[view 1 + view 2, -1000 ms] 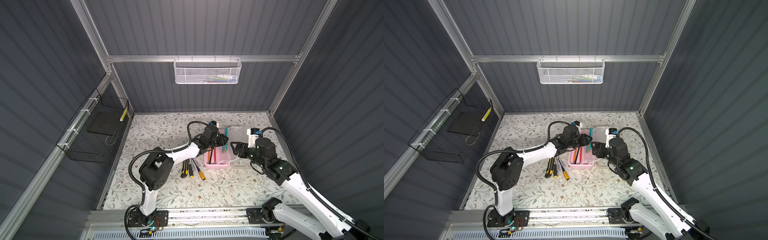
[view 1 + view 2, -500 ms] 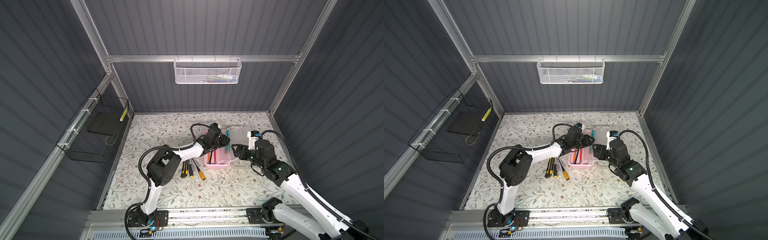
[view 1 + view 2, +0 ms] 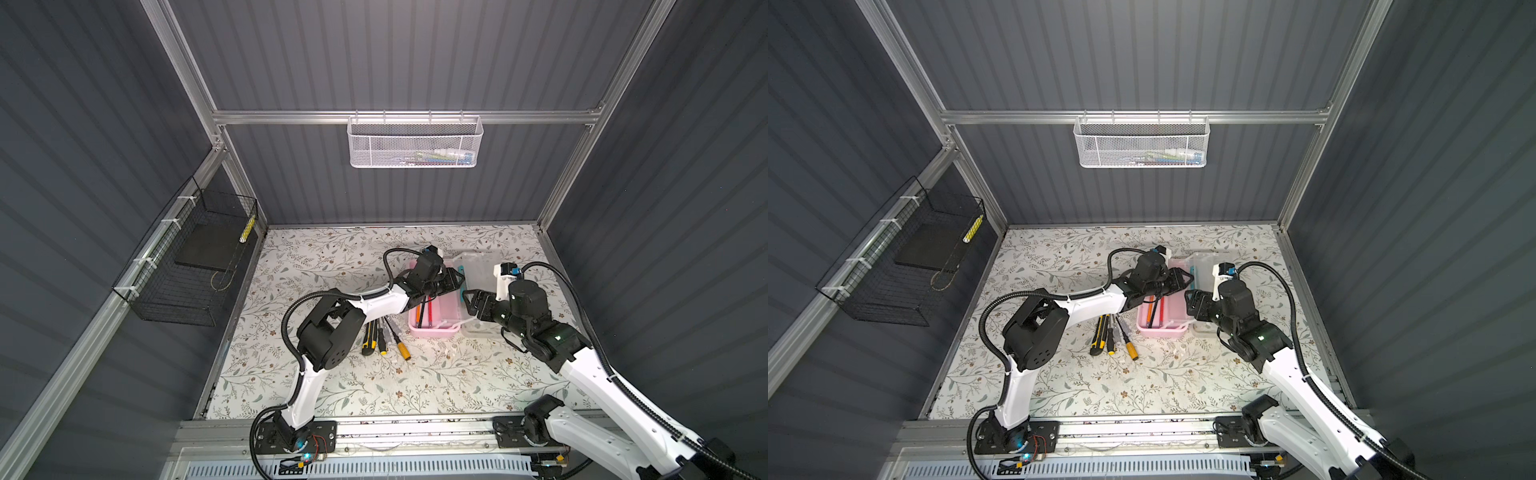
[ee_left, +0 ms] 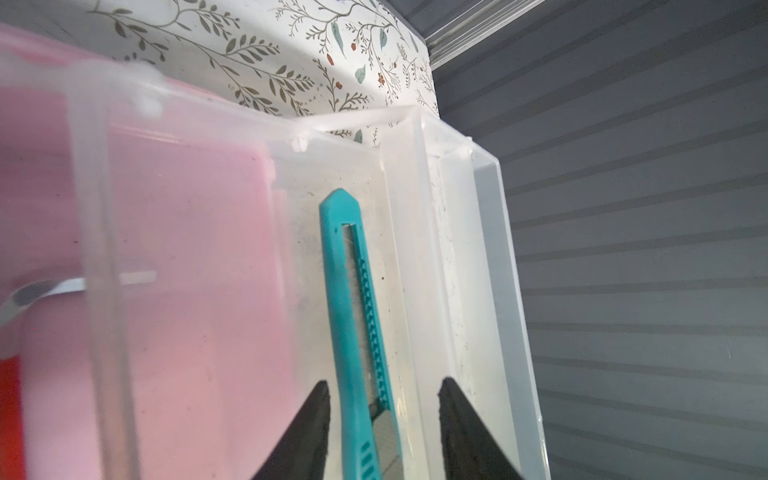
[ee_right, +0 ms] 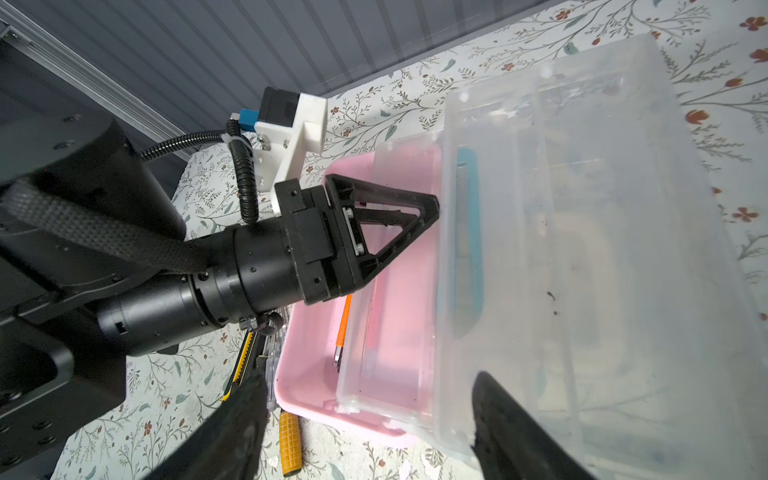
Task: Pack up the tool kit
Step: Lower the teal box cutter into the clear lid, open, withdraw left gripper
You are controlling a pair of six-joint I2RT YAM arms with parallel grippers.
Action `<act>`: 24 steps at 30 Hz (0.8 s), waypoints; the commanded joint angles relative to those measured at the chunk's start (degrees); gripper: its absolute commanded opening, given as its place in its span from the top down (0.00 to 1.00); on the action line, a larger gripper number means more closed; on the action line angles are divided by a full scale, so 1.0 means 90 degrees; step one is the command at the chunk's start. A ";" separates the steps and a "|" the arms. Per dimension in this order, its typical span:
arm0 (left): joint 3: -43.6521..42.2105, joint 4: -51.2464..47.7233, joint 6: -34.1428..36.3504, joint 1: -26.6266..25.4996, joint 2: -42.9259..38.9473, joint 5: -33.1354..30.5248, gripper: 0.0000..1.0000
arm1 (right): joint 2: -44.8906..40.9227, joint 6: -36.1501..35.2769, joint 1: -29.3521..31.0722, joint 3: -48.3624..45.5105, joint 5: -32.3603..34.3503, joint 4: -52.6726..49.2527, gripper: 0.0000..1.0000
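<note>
The tool kit's pink base (image 3: 444, 309) sits on the floral tabletop (image 3: 324, 257). Its frosted clear lid (image 3: 478, 266) lies open, touching the base's right side in both top views. Inside the base an orange slim tool (image 5: 344, 320) and a red one (image 3: 430, 311) lie side by side along its length. A teal utility knife (image 4: 353, 299) lies on clear plastic at the seam where the lid meets the base. Whether it rests on the lid or on an inner tray cannot be told.

The left end effector (image 4: 383, 384) reaches over the base from its left side with its jaws spread. One finger stands on each side of the teal knife, and the finger farther from the base is clearly apart from it, so nothing is pinched. The right end effector (image 5: 365, 382) hovers at the base's near right corner, over the lid's near end. Its jaws are spread wide and straddle the base's near end and the lid's edge, gripping nothing that can be seen.

Just left of the base, loose tools lie close together on the tabletop. These are a yellow-and-black utility knife (image 3: 367, 340), a yellow-handled screwdriver (image 3: 403, 350) nearest the base, and slim screwdrivers (image 3: 382, 338) between them.
</note>
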 commanded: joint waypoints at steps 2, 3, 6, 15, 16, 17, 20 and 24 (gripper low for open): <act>0.0084 -0.0169 0.0460 -0.0003 -0.0391 -0.0028 0.56 | 0.0063 -0.0067 -0.0030 0.0219 -0.0154 0.0073 0.23; 0.0050 -0.0325 0.0706 0.0005 -0.0547 -0.0158 0.56 | 0.0106 -0.0132 -0.0029 0.0308 -0.0194 0.0054 0.23; -0.0114 -0.0826 0.1400 0.0045 -0.1107 -0.0642 0.53 | 0.0290 -0.0296 -0.0029 0.0624 -0.0277 -0.0058 0.24; -0.1266 -0.2800 0.2946 0.0348 -0.2742 -0.2439 0.44 | 0.1087 -0.0389 0.0195 0.1312 -0.0772 0.0039 0.26; -0.1459 -0.2966 0.2953 0.0420 -0.2894 -0.2555 0.44 | 0.1215 -0.0424 0.0320 0.1407 -0.0717 0.0018 0.26; -0.1645 -0.3073 0.2945 0.0498 -0.3010 -0.2611 0.44 | 0.1311 -0.0463 0.0438 0.1485 -0.0663 0.0005 0.26; -0.2260 -0.3404 0.2778 0.0759 -0.3346 -0.2658 0.45 | 0.1749 -0.0566 0.0800 0.1742 -0.0490 -0.0089 0.26; -0.2989 -0.3826 0.2523 0.0865 -0.3741 -0.2922 0.50 | 0.2162 -0.0540 0.1058 0.1916 -0.0576 -0.0061 0.26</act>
